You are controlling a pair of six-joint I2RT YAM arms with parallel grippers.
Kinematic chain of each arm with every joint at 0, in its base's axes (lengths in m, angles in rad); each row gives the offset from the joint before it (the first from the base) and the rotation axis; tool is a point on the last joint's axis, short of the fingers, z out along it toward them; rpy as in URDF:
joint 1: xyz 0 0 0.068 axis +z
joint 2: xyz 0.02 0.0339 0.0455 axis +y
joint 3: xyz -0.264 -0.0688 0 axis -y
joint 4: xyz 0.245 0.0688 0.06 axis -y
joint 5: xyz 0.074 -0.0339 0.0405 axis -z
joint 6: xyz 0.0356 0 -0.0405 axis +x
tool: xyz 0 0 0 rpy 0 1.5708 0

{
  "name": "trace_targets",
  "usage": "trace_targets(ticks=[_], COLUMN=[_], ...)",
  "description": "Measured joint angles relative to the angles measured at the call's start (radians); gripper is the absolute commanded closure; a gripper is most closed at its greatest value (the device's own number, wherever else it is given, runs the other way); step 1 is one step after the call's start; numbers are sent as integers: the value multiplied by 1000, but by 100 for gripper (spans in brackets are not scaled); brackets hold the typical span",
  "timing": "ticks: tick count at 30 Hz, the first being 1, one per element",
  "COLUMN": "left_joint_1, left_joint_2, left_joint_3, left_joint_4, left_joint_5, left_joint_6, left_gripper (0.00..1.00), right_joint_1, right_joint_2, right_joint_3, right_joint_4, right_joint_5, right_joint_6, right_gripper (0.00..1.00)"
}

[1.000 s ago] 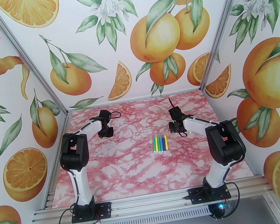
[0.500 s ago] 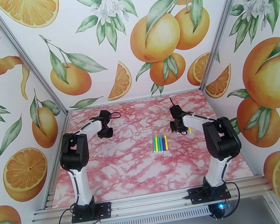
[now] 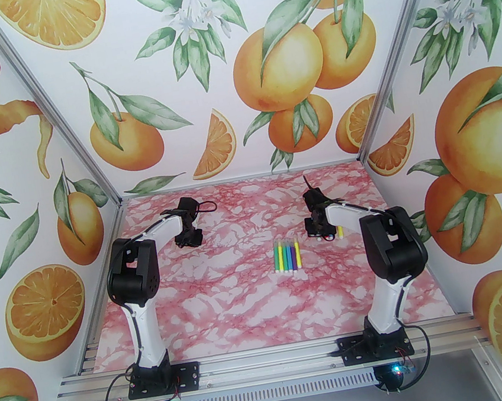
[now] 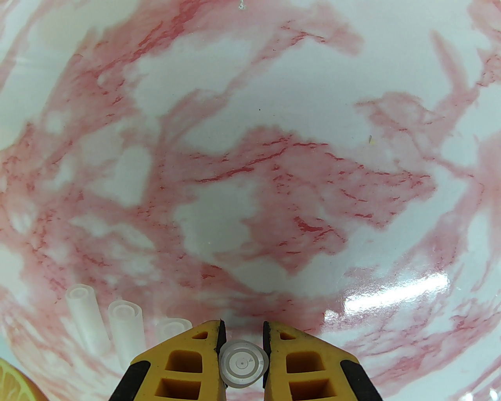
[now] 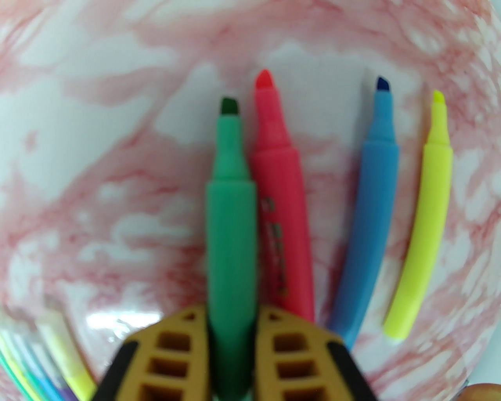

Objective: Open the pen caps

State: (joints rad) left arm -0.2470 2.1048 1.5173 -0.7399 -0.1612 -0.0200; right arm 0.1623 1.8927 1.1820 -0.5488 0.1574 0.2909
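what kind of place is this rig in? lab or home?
Likely a lab robot cell, not a home: aluminium-profile frame, printed orange-pattern walls, left arm and right arm bolted to a rail edging the marble-print table.

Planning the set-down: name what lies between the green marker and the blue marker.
The red marker, close beside the green marker, with bare table between it and the blue marker; right wrist view.

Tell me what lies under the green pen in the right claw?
Pink marbled tabletop shows around the green pen, with a red uncapped pen close beside it. What lies directly beneath is covered by the pen itself.
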Motion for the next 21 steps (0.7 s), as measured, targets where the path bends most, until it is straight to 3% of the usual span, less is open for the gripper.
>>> trace_targets(ticks=[9, 21], left_joint_1=[11, 24], left_joint_2=[1, -10], left_joint_3=[-6, -25], left_joint_4=[0, 22], left_joint_5=[5, 48], left_joint_6=[2, 1], left_gripper=[73, 69], right_joint_1=[0, 0], right_joint_2=[0, 0], right_joint_3=[0, 1], right_joint_4=[-3, -17], right_joint_5=[0, 0], right_joint_6=[0, 0], right_gripper=[77, 70])
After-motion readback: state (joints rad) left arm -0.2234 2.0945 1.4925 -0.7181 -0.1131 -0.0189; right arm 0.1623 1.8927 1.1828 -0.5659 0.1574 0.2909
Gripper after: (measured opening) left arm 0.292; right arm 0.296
